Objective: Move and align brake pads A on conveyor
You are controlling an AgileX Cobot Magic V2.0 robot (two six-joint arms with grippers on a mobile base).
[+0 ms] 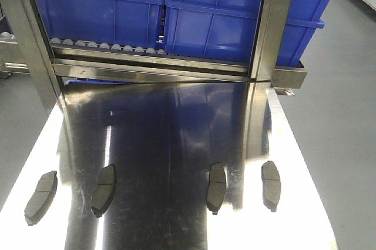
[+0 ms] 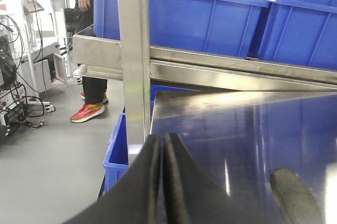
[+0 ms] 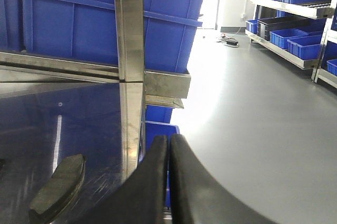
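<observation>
Brake pads A (image 1: 217, 187) lie abreast on the table (image 1: 153, 144).

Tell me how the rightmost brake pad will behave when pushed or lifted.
The rightmost brake pad looks rigid and flat, so it probably won't flex or roll. On the polished steel table it would likely slide easily.

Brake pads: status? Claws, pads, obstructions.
Left claw shut, empty. Right claw shut, empty. Four flat curved dark-grey brake pads in a row on shiny stainless steel table, untouched. Nothing blocking them; conveyor in view behind the table.
</observation>
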